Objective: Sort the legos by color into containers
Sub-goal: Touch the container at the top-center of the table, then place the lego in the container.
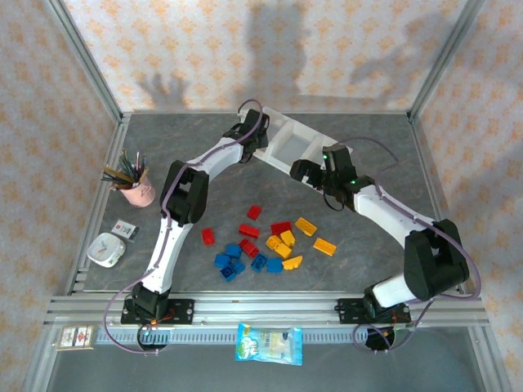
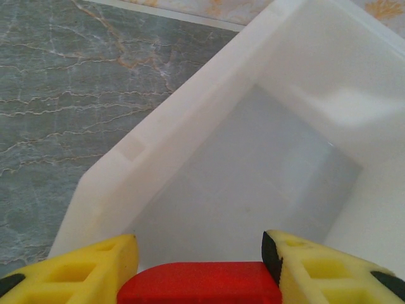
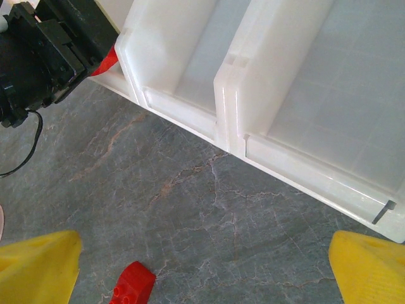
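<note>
Grey marbled tabletop [image 1: 202, 139], patterned wallpaper walls [image 1: 204, 49], aluminium frame posts [image 1: 86, 57]

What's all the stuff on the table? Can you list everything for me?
tray: one, white, three compartments in a row, far side of the table
red bricks: about five, loose near the middle of the table
red brick between the left fingers: one, above a tray compartment
yellow-orange bricks: about five, right part of the pile
blue bricks: about six, near side of the pile
pen cup: one, pink, holding pencils, left side
round white thing: one, left edge, too small to identify
packet: one, blue and white, in front of the arm bases
small box: one, front left corner
left gripper: yellow fingers opening around the red brick
right gripper: yellow fingers open, above bare table beside the tray
</note>
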